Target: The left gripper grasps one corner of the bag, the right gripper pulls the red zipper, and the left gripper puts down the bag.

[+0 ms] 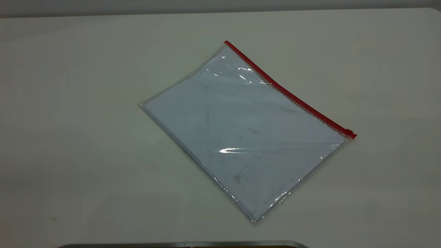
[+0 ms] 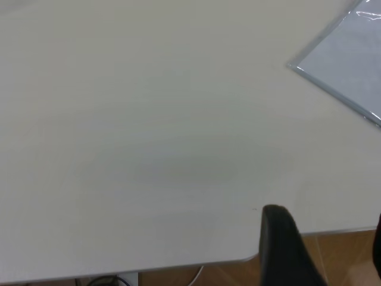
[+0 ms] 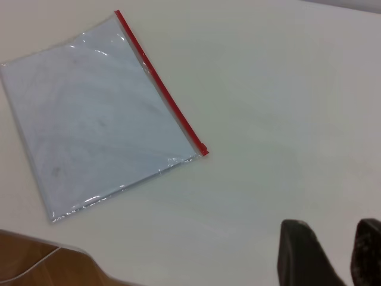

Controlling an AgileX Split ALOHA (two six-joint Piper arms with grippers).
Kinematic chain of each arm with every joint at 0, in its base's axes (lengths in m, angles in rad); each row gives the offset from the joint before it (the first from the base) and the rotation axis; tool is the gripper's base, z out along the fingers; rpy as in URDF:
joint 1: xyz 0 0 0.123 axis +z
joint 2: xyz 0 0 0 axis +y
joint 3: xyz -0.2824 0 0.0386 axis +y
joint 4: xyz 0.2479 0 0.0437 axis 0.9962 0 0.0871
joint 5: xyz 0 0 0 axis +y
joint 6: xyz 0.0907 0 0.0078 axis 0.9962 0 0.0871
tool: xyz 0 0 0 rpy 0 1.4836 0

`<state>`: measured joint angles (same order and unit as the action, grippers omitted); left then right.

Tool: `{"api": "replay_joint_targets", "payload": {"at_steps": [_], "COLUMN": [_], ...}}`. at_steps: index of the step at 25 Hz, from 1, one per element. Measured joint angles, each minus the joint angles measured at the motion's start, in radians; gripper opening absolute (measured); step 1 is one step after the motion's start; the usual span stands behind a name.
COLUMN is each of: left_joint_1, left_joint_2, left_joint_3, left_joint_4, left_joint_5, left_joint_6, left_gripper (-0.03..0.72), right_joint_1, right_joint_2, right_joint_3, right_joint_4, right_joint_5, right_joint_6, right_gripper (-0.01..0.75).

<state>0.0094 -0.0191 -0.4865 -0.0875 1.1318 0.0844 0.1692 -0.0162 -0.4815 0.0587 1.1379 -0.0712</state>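
Observation:
The bag [image 1: 241, 131] lies flat on the white table [image 1: 69, 137], turned diagonally, with pale smudged sheets inside. The red zipper [image 1: 286, 91] runs along its far right long edge, and the small red slider tab [image 1: 349, 132] sits at the right end. Neither gripper shows in the exterior view. In the left wrist view the left gripper [image 2: 327, 238] is open and empty over the table's edge, far from the bag [image 2: 351, 59], of which only a plain corner shows. In the right wrist view the right gripper [image 3: 333, 238] is partly shut and empty, apart from the bag [image 3: 95, 119] and its zipper [image 3: 161, 83].
A grey metal edge [image 1: 179, 244] shows at the bottom of the exterior view. The left wrist view shows the table's rounded corner [image 2: 238, 259] with wooden floor [image 2: 345, 250] beyond it. The right wrist view shows floor and a thin cable [image 3: 30, 268].

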Motion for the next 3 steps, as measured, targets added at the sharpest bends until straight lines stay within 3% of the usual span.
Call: {"api": "replay_joint_targets", "payload": {"at_steps": [3], "left_joint_1": [0.0], "left_joint_2": [0.0], "left_joint_3": [0.0], "left_joint_4": [0.0], "left_joint_5": [0.0], "left_joint_6": [0.0], "left_gripper": [0.426], "right_joint_1": [0.0], "right_joint_2": [0.0], "right_joint_3": [0.0], "right_joint_4": [0.0], "right_joint_5": [0.0], "right_joint_6": [0.0], "right_gripper": [0.241]}}
